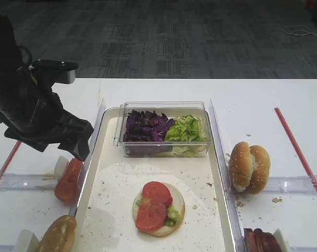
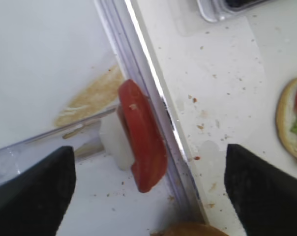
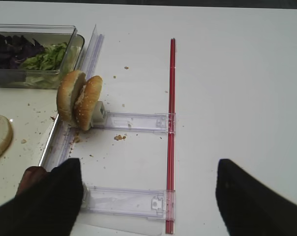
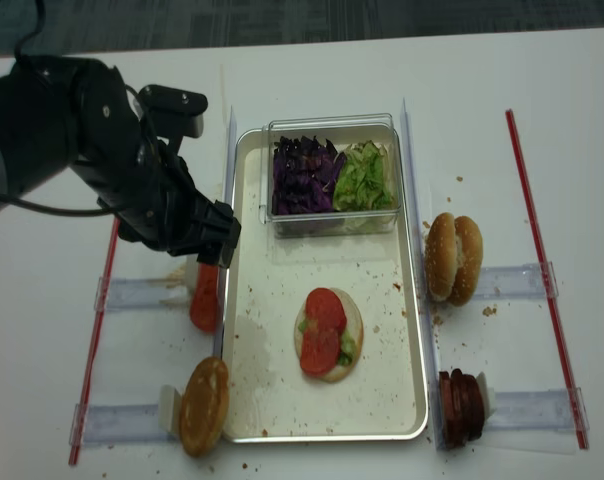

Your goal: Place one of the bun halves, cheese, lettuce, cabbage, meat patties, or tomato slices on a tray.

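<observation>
Counting two tomato slices point(image 1: 153, 206) on one bun half point(image 1: 159, 210) mid-tray point(image 1: 111, 210), left gripper point(image 2: 146, 184) open, empty, right gripper point(image 3: 148, 194) open, empty.

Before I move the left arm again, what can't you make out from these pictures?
- Left gripper: in the high views its own black body hides the fingertips; only the wrist view shows them apart.
- Tomato slices in the rack: seen edge-on, count unclear.
- Right gripper: outside both high views; the frame edge cuts its fingertips.
- Meat patties: bottom edge of the first high view crops them.
- Lettuce under the tomato on the bun half: mostly covered.
</observation>
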Action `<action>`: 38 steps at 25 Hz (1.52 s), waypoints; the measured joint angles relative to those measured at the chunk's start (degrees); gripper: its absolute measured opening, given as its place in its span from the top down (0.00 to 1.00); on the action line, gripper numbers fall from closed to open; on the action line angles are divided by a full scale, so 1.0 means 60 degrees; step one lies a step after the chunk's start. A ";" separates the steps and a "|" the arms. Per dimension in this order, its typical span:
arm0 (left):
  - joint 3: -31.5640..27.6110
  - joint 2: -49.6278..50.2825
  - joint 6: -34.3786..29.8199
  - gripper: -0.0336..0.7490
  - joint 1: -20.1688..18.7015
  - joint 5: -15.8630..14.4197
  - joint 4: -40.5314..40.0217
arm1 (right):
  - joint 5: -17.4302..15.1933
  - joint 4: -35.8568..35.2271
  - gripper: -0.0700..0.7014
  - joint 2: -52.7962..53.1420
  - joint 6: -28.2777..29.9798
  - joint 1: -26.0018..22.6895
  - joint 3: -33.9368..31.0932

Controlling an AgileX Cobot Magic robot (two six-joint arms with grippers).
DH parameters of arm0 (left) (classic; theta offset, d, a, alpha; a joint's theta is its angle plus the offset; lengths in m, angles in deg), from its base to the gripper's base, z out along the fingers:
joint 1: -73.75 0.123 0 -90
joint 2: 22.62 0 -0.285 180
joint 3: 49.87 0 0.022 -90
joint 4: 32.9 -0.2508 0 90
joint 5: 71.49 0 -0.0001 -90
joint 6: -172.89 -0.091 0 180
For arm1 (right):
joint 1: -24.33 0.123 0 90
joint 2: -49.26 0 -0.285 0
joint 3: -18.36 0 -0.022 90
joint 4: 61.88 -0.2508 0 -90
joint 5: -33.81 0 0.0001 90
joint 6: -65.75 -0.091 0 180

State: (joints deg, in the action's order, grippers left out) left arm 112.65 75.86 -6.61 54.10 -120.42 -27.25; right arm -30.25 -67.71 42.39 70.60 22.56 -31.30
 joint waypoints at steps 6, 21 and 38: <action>0.0000 0.0000 0.0363 0.19 0.1242 0.0013 -0.0563 | 0.0000 0.0000 0.14 0.0000 0.0000 0.0000 0.0000; 0.0000 0.0000 0.0043 0.10 0.3741 -0.0416 -0.1005 | 0.0000 0.0000 0.14 0.0000 0.0000 0.0000 0.0000; -0.3020 -0.3089 0.0007 0.10 0.3777 -0.1883 -0.1070 | 0.0000 0.0000 0.14 0.0000 -0.0018 0.0000 0.0000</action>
State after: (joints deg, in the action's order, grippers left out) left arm 94.53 57.33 -6.57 76.76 -131.72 -33.67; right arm -30.25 -67.71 42.39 70.49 22.56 -31.30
